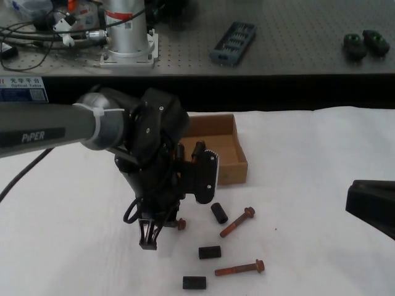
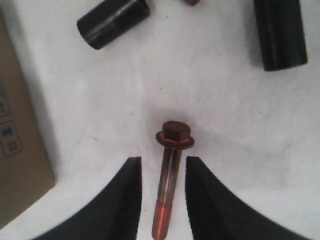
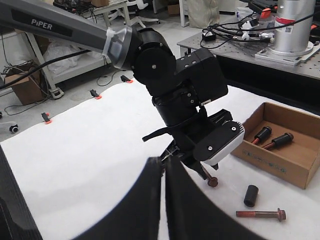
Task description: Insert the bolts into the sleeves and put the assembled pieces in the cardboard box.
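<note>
the bolt pickup step is being carried out. the left gripper (image 2: 163, 165) is being held low over the white cloth (image 2: 225, 110) with its fingers spread. one bolt (image 2: 174, 136) is being straddled: its shank is lying between the fingers and its head is projecting past the tips. a strip of cloth is showing on each side of the shank, so the bolt is being judged as not yet pinched.

a sleeve (image 2: 113, 23) and a second sleeve (image 2: 280, 32) are lying loose on the cloth beyond the bolt head, apart from it. the cardboard box (image 3: 280, 165) is standing near the left arm, and two assembled pieces (image 3: 262, 134) are lying inside it side by side. two further bolts (image 1: 237, 222) are lying on the cloth near the sleeves, so the task is being judged as partly complete.

the right gripper (image 3: 163, 195) is being held well apart from the parts, with its fingers pressed together on nothing.

for the next move, the following is being called for:
- the left fingers are to be closed squarely on the shank, with the threaded end left free.
- the bolt is to be lifted clear of the cloth.
- a sleeve is to be held steady and its bore lined up with the bolt.
</note>
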Controlling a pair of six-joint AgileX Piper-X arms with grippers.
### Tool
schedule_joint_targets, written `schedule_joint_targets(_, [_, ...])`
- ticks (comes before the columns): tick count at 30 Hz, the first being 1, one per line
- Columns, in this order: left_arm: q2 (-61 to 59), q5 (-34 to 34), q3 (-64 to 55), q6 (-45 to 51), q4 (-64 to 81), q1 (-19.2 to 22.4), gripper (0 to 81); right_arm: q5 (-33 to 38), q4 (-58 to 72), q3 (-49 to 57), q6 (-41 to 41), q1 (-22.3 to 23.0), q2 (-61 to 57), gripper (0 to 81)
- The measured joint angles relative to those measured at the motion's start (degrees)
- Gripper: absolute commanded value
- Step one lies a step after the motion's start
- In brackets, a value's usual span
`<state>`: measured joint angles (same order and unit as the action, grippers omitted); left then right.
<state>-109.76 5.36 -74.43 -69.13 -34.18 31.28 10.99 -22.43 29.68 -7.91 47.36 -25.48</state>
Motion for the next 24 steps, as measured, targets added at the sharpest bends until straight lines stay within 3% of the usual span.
schedule_joint_targets(15, [-2.65, -0.38, 0.00, -0.09, 0.07, 0.00, 21.1, 0.00, 0.00, 0.00, -0.12, 0.00, 0.00, 3.2])
schedule_joint_targets(17, [-2.65, -0.20, 0.00, -0.09, 0.07, 0.00, 15.5, 0.00, 0.00, 0.00, -0.12, 0.00, 0.00, 3.2])
schedule_joint_targets(20, [-2.65, 0.13, 0.00, -0.09, 0.07, 0.00, 1.1, 0.00, 0.00, 0.00, -0.12, 0.00, 0.00, 3.2])
schedule_joint_targets(24, [-2.81, 0.18, 0.00, 3.64, -0.06, 0.00, 0.4, 0.00, 0.00, 0.00, -0.12, 0.00, 0.00, 3.2])
